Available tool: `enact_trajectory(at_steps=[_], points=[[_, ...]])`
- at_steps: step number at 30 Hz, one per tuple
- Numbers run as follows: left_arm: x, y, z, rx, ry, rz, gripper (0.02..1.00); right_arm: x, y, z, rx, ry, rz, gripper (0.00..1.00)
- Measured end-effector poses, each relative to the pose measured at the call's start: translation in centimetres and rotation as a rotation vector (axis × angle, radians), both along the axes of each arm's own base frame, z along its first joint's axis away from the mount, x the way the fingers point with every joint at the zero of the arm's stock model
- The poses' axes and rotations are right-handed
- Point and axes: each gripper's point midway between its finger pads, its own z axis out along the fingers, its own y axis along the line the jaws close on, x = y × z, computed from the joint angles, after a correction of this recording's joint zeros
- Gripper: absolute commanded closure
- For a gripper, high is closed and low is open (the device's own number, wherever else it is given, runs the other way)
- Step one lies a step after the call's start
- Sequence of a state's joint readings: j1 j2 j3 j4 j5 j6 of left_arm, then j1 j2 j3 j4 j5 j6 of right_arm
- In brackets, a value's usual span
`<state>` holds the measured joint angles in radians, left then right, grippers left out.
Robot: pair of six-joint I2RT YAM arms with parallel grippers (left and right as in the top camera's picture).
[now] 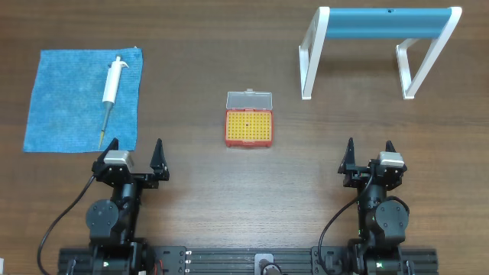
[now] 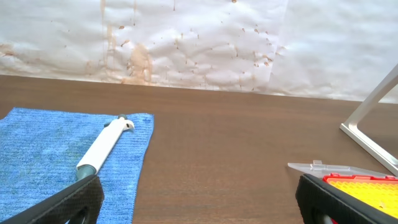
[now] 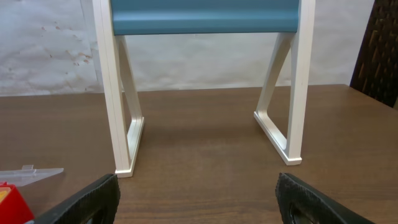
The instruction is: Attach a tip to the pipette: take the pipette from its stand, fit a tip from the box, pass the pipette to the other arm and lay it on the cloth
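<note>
Judging by tipped pipette (image 1: 111, 82) lying on cloth (image 1: 53, 99) just ahead of left hand (image 1: 135, 143), looks basically done, nothing left; that one and right hand (image 1: 370, 145) both spread apart, empty.

Pipette (image 2: 102, 146) lies on blue cloth (image 2: 37, 149), tip box (image 2: 367, 185) well apart.

table (image 1: 306, 176): brown wood | wall sheet (image 2: 205, 37): white, stained | lattice panel (image 3: 380, 43): dark, behind table

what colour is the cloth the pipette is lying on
Blue. The cloth shows best in the top view, with the pipette lying on it.
</note>
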<state>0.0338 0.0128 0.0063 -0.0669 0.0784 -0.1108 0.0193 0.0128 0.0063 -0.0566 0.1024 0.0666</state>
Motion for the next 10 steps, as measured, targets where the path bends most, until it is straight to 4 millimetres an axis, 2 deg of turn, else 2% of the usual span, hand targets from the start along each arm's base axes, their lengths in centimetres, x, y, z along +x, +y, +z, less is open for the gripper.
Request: enact_trajectory(at_steps=[10], points=[[0.0,0.0,0.0,0.0,0.0,0.0,0.02,0.0,0.0,0.0,0.0,0.0,0.0,0.178]])
